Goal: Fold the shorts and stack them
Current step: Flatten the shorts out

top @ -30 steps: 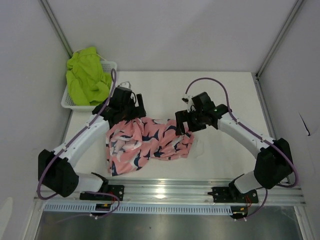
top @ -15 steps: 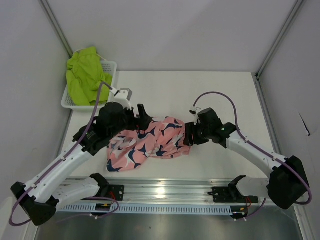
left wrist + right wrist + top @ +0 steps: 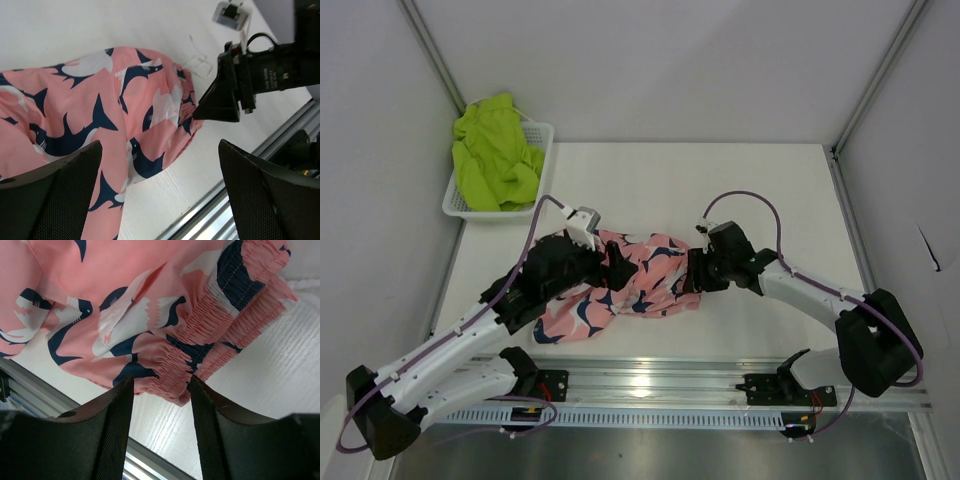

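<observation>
The left gripper, jaws wide apart, hangs over the pink shorts, which are bunched at frame centre. The right gripper is half closed about the waistband; a firm grip cannot be confirmed. The full waistband should be pinched, then drawn flat. The left arm over the cloth may hinder this. At upper left, the green shorts lie in the basket, well apart.

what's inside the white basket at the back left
The lime green shorts are heaped in the white basket, spilling over its far rim. They cover the basket's floor, so anything underneath them cannot be seen.
</observation>
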Controlling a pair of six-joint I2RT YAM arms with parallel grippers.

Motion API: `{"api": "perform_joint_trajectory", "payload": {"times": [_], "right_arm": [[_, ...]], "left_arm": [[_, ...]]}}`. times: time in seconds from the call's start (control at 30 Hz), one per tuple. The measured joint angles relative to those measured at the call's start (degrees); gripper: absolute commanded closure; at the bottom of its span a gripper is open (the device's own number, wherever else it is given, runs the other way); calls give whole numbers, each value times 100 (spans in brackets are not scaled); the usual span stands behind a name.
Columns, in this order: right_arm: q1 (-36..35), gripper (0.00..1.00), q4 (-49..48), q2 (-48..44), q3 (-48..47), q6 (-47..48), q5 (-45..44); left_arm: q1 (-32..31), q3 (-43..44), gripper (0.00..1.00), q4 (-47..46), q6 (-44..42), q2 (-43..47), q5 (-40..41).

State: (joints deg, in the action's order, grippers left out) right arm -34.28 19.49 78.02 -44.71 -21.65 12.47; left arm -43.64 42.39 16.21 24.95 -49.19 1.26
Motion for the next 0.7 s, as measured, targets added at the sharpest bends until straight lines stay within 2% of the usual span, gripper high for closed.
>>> {"api": "perform_joint_trajectory", "payload": {"times": [0.17, 0.23, 0.57, 0.63, 0.7], "right_arm": [[-15, 50, -70, 13, 153, -90, -37], [-46, 57, -61, -37, 203, -87, -101], [-76, 61, -164, -160, 402, -236, -114], [-76, 66, -225, -125, 428, -278, -70], [-76, 82, -339, -66, 448, -321, 9]], "left_arm": [[-2, -149, 1, -435, -7, 326, 57], [-2, -149, 1, -527, -7, 350, 111], [-2, -192, 1, -627, -7, 70, 83], [-2, -236, 1, -704, -7, 55, 46], [-2, -275, 1, -772, -7, 42, 44]]}}
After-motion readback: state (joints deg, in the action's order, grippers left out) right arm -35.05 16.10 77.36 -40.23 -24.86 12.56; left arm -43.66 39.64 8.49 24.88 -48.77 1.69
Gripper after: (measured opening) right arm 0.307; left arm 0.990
